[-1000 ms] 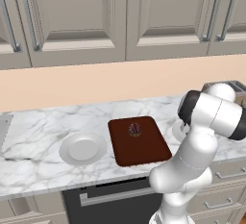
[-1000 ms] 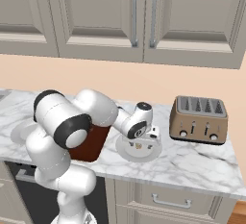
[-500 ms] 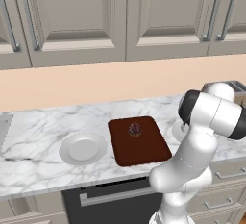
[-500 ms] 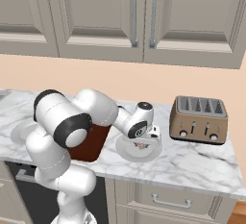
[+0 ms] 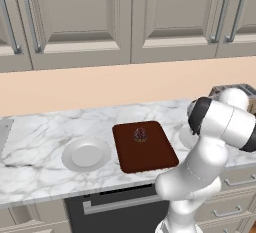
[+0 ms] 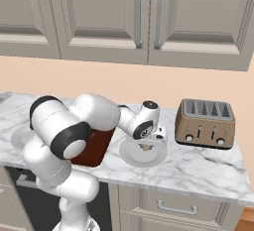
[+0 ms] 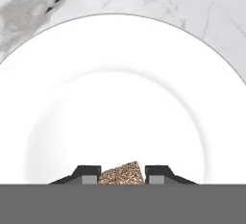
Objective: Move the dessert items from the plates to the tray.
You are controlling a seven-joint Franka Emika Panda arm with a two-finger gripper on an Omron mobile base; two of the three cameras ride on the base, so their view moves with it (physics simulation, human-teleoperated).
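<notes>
The dark maroon cupcake (image 5: 140, 135) sits on the reddish-brown tray (image 5: 150, 154), whose edge also shows behind the arm (image 6: 96, 148). The left plate (image 5: 86, 154) holds nothing. My gripper (image 7: 122, 175) is down on the right plate (image 7: 120, 83), and its fingertips (image 7: 89, 174) press both sides of the pale tan morsel (image 7: 121, 173). In the right base view the gripper (image 6: 147, 144) hangs just over that plate (image 6: 130, 156) with the morsel (image 6: 145, 148) under it. My arm hides most of this plate (image 5: 184, 138) in the left base view.
A metallic brown toaster (image 6: 205, 124) stands on the marble counter right of the plate, close to the hand. The backsplash wall and upper cabinets rise behind. The counter's front edge lies just in front of the plates and tray.
The hand has stayed low over the right plate; the arm has shifted slightly, and the fingers have closed in on the morsel.
</notes>
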